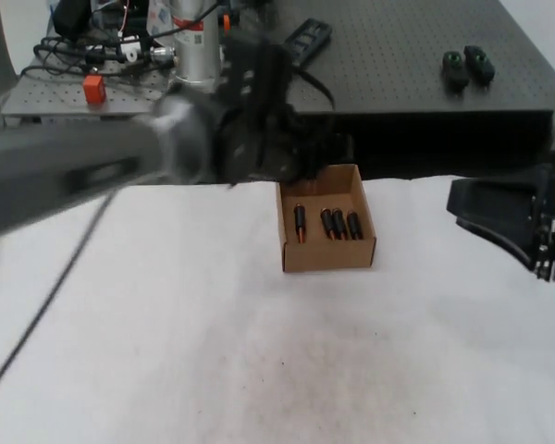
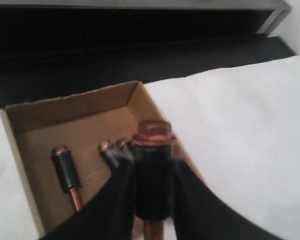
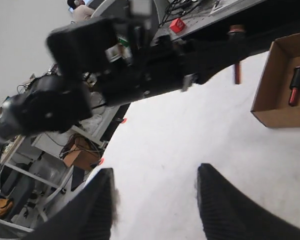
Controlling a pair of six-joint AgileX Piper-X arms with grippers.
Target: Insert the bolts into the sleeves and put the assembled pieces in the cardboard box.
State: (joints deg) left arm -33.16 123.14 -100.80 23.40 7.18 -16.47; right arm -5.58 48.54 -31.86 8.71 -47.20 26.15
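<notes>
The left gripper (image 2: 152, 162) pinches a sleeve with its bolt (image 2: 151, 192), lifted in the air close to the cardboard box (image 1: 326, 252), which stands at the back edge of the white cloth (image 1: 259, 370). The left wrist view makes this pinch clear. The high view shows finished pieces (image 1: 339, 224) lying inside the box. At the right, the right gripper (image 3: 155, 200) hangs with fingers spread, holding nothing.

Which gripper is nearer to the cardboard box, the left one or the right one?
Left. The left gripper holds a sleeved bolt over the box. The right gripper is open, well off to the box's side above the white cloth.
</notes>
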